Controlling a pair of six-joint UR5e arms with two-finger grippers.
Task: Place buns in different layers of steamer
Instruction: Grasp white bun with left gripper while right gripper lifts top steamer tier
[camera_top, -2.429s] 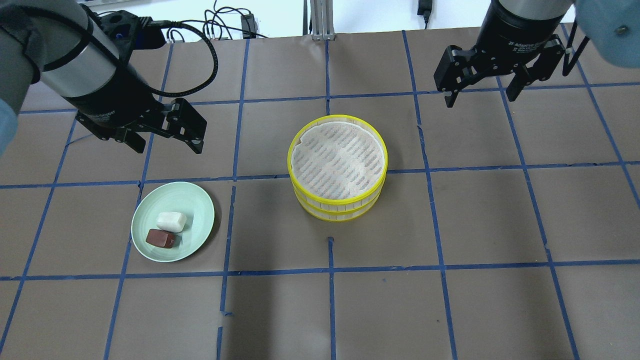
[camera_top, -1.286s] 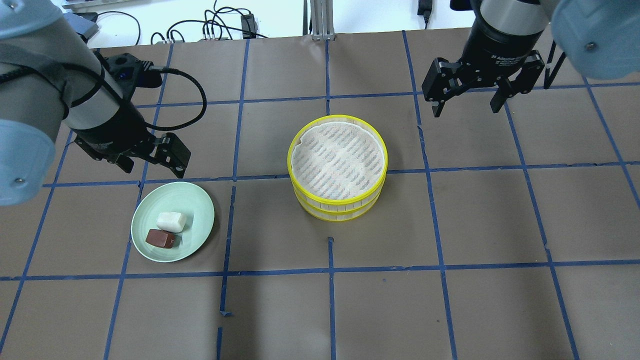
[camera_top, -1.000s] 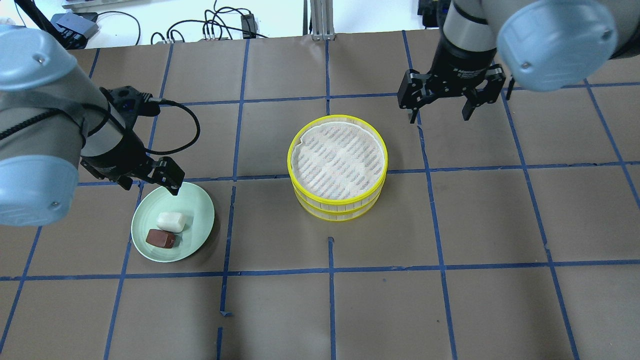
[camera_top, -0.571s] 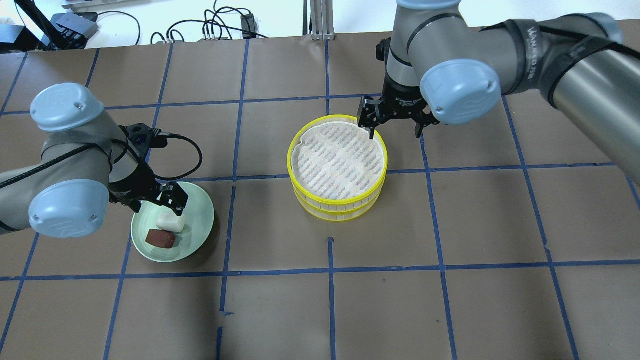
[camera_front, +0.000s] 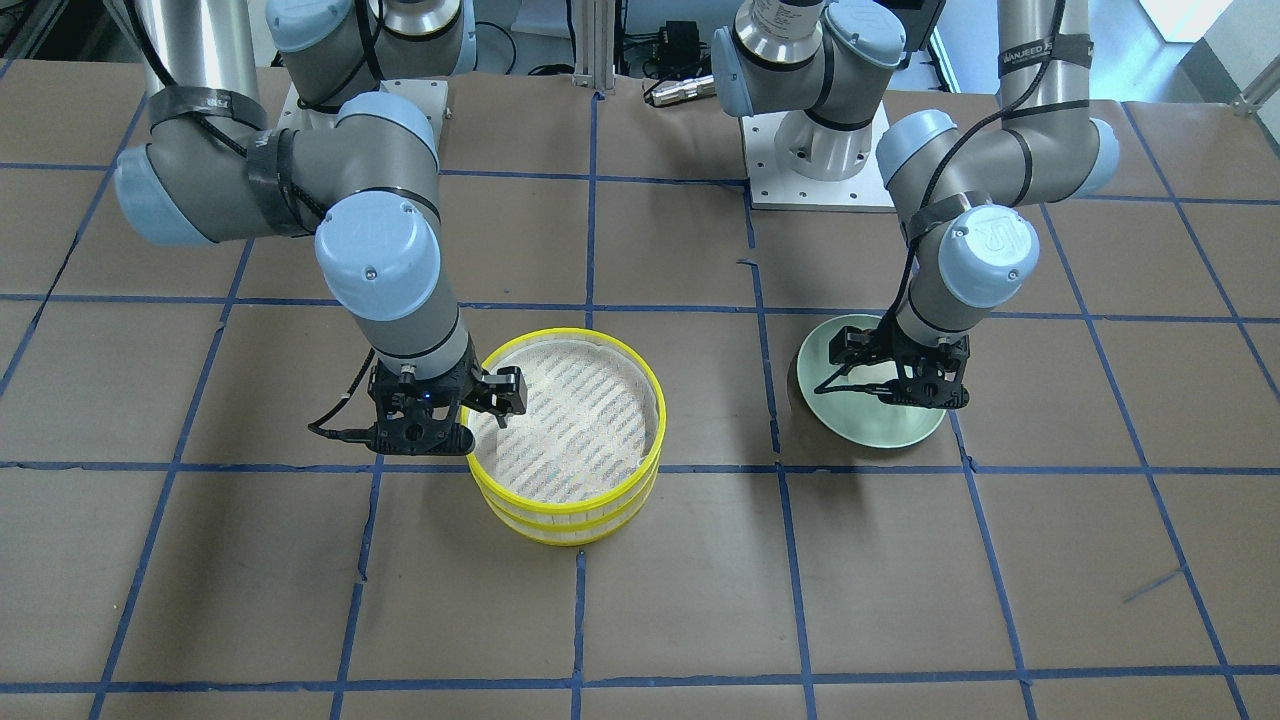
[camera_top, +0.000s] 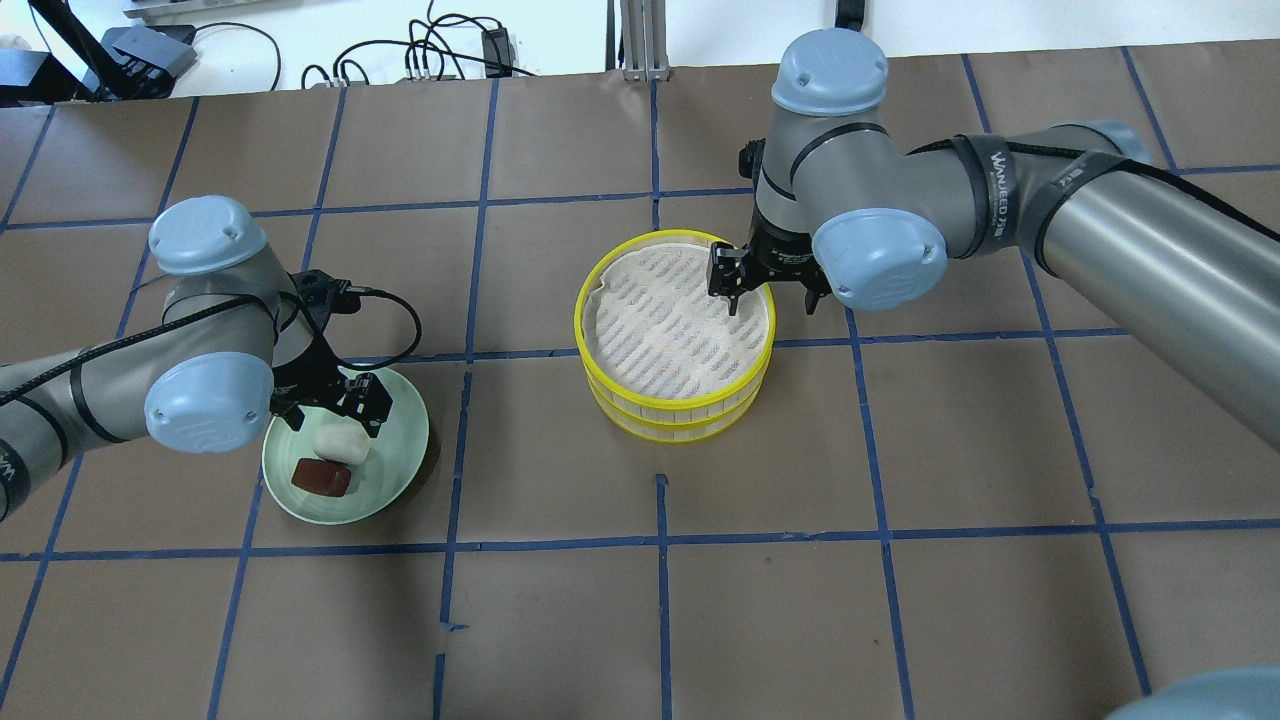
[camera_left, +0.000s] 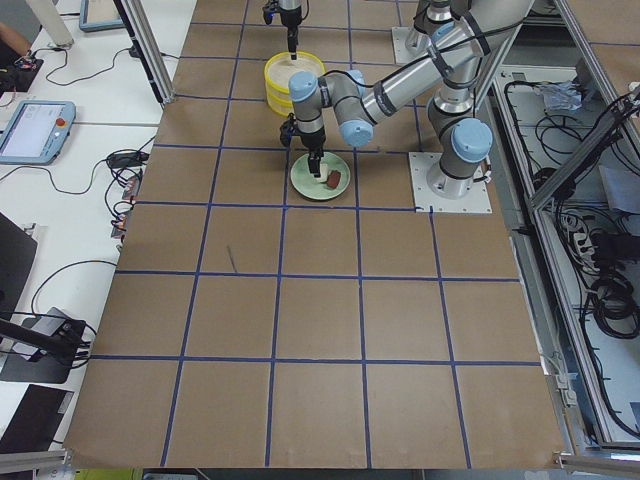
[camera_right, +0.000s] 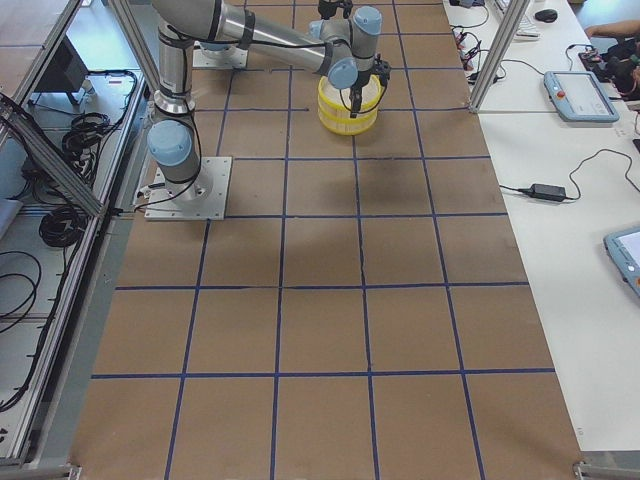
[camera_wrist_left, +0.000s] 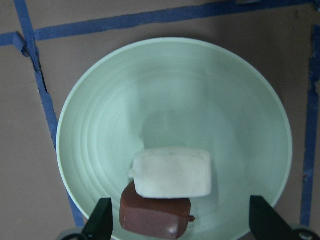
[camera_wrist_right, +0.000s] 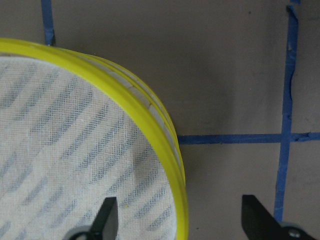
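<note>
The steamer (camera_top: 680, 403), two stacked yellow-rimmed trays, stands mid-table with nothing on its top mesh. The white bun (camera_top: 343, 443) and the reddish-brown bun (camera_top: 320, 478) lie side by side on a pale green plate (camera_top: 405, 440). My left gripper (camera_top: 335, 415) is open, low over the plate's far part just behind the white bun. In the left wrist view the white bun (camera_wrist_left: 172, 172) and the brown bun (camera_wrist_left: 156, 216) lie between its fingertips (camera_wrist_left: 100, 222). My right gripper (camera_top: 768, 297) is open and straddles the steamer's right rim (camera_wrist_right: 150, 115), one finger inside, one outside.
The table is brown paper with a grid of blue tape lines. Cables and a power brick lie along the far edge (camera_top: 440, 50). In the front-facing view the left gripper (camera_front: 895, 385) hides the buns on the plate (camera_front: 870, 430).
Both arms have come down. My left gripper moved from behind the plate to low over it by the white bun. My right gripper moved left and down onto the steamer's right rim.
</note>
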